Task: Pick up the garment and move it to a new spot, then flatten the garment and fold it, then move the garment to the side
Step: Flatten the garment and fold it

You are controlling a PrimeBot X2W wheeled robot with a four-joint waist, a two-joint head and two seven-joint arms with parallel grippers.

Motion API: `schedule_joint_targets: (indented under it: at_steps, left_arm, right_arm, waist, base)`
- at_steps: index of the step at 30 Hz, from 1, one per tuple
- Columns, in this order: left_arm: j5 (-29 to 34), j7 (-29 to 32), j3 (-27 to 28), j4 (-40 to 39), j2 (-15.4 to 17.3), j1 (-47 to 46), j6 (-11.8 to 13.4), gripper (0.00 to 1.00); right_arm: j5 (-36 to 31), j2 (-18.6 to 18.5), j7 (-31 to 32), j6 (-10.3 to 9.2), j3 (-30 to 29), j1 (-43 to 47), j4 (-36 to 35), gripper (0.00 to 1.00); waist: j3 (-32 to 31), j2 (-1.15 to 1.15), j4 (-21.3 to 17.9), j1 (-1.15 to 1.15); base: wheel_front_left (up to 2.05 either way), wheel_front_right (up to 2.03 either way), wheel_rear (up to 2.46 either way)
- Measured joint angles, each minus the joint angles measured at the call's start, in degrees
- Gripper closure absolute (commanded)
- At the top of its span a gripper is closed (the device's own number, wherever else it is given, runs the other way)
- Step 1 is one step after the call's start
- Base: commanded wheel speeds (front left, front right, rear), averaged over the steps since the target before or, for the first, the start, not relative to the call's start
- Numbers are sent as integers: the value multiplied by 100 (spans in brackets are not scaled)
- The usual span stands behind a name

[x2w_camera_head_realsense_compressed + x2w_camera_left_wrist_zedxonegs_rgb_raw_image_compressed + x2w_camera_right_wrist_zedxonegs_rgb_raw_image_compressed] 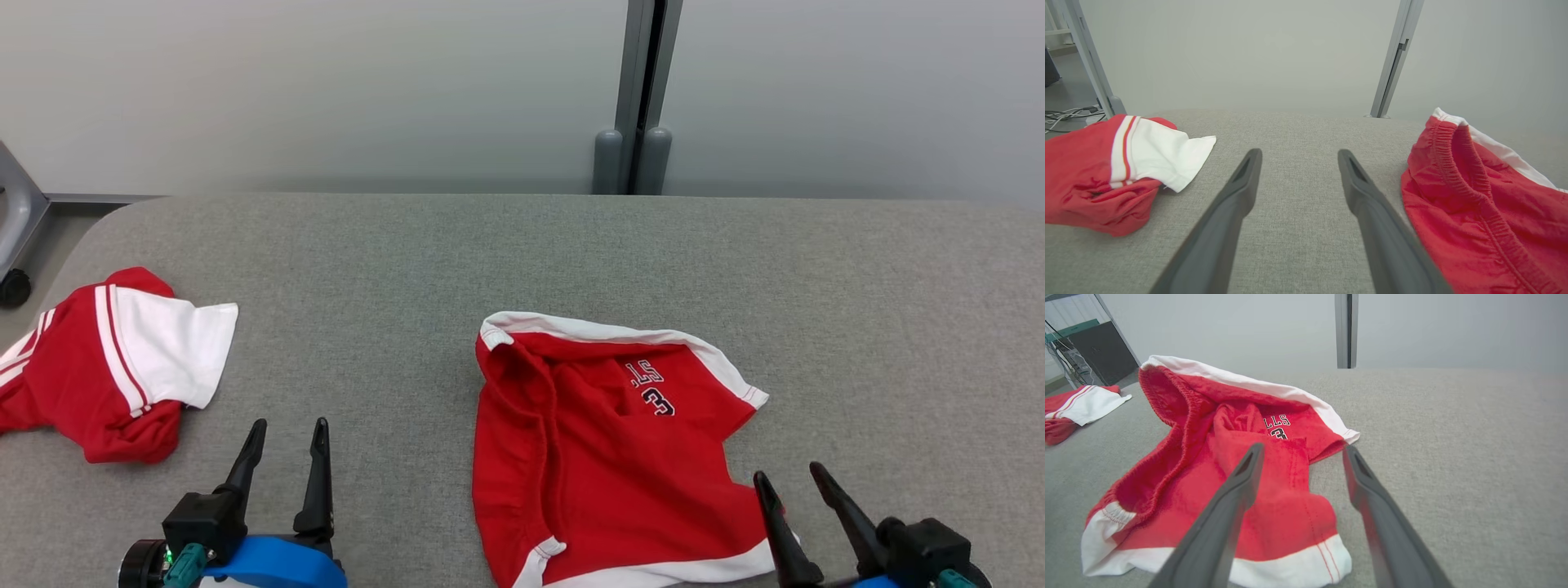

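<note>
The garment point(604, 445), red shorts with white trim and a printed number, lies crumpled on the grey table point(522, 245) at centre right. In the right wrist view the garment point(1220, 465) spreads to the left, its white hem nearest. My right gripper point(787, 471) is open at the shorts' lower right corner, with nothing between its fingers; in its own view my right gripper point(1303, 446) straddles the cloth's right edge. My left gripper point(290, 423) stands open over bare table, left of the shorts. In the left wrist view my left gripper point(1299, 152) has the garment point(1478, 196) to its right.
A second red and white garment point(106, 367) lies bunched at the table's left edge, also in the left wrist view point(1114, 167). A grey post point(641, 98) stands against the wall behind the table. Bare table lies at the back and the far right.
</note>
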Motion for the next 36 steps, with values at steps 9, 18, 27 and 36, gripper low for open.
schedule_joint_targets:
  at_steps: [9, 18, 27, 36]
  left_arm:
    - [1, 0, 93, -25, 15, 3, 0, 0]
    - [105, 0, -32, -60, 29, -53, 0, 0]
    - [376, 0, -2106, -229, 267, -561, -1, 0]
    - [30, 170, -4539, 383, 844, -1400, -2, 0]
  right_arm:
    - [-77, 354, -633, 0, -22, -527, 130, 0]
    - [-165, 408, -654, 0, -40, -755, 399, 0]
    - [-348, 408, -655, 0, -194, -807, 343, 0]
    - [-386, 410, -655, 0, -179, -770, 376, 0]
  waist:
    - [29, 0, -8, 0]
    - [114, 0, -25, 0]
    - [77, 0, -148, 1]
    - [25, 0, -378, 0]
  base:
    - [0, 0, 0]
    - [0, 0, 0]
    - [0, 0, 0]
    - [0, 0, 0]
